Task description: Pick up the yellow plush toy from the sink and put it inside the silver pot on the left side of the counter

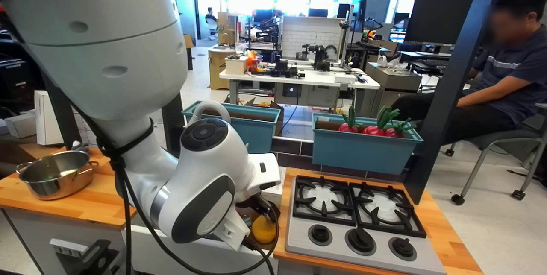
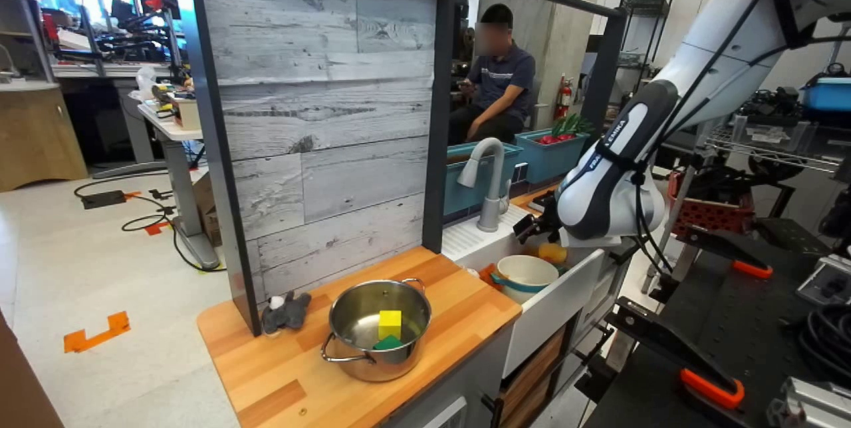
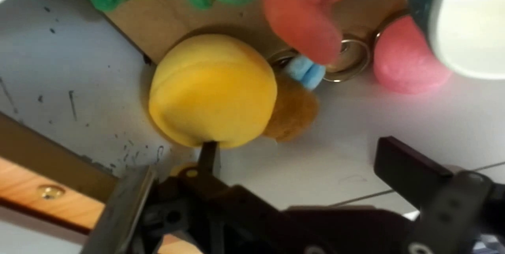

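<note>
Toy (image 3: 213, 92) in sink (image 2: 555, 312), brown plush (image 3: 294, 110) just beside it or touching. Your claw (image 3: 296, 151) stands wide, nothing gripped; one fingertip (image 3: 208, 157) overlaps toy's edge in wrist view, contact unclear. Centre toy between fingers, lower, squeeze gently; brown plush could get caught too. Lift well above sink's front edge and white bowl (image 2: 528, 272), keep in front of faucet (image 2: 490, 214), stay off panel (image 2: 332, 96) behind pot (image 2: 399, 361). Room above pot on counter (image 2: 459, 298) looks open.

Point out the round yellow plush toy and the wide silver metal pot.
Round yellow plush toy (image 3: 213, 92), in the wrist view: mid-body.
Wide silver metal pot (image 2: 396, 363), in an exterior view: front outer wall.
</note>
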### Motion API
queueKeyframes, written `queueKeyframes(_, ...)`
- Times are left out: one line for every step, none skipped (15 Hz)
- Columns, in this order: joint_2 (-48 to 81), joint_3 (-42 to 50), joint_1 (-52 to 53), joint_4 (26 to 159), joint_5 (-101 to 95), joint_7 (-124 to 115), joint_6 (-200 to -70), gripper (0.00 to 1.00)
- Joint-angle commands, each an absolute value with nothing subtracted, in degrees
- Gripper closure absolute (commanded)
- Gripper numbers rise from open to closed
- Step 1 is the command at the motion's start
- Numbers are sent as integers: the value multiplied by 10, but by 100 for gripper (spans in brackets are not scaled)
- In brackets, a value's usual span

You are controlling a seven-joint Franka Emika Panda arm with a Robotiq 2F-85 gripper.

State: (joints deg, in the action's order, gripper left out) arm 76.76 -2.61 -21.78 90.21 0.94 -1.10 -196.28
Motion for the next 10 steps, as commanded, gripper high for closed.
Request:
queueKeyframes(755,25,-176,882,33,-24,-1833,0)
queueKeyframes(748,15,-185,881,16,-9,-1797,0)
queueKeyframes(740,-6,-206,879,-1,14,-1763,0)
queueKeyframes(734,-14,-215,875,-5,32,-1727,0)
queueKeyframes(728,-18,-221,870,-7,48,-1690,0)
queueKeyframes(723,-18,-223,864,-5,61,-1650,0)
queueKeyframes(719,-17,-224,855,2,66,-1606,0)
queueKeyframes(718,-8,-217,846,12,60,-1579,0)
queueKeyframes(723,-7,-219,836,24,51,-1583,0)
queueKeyframes(731,-10,-225,830,43,37,-1618,0)
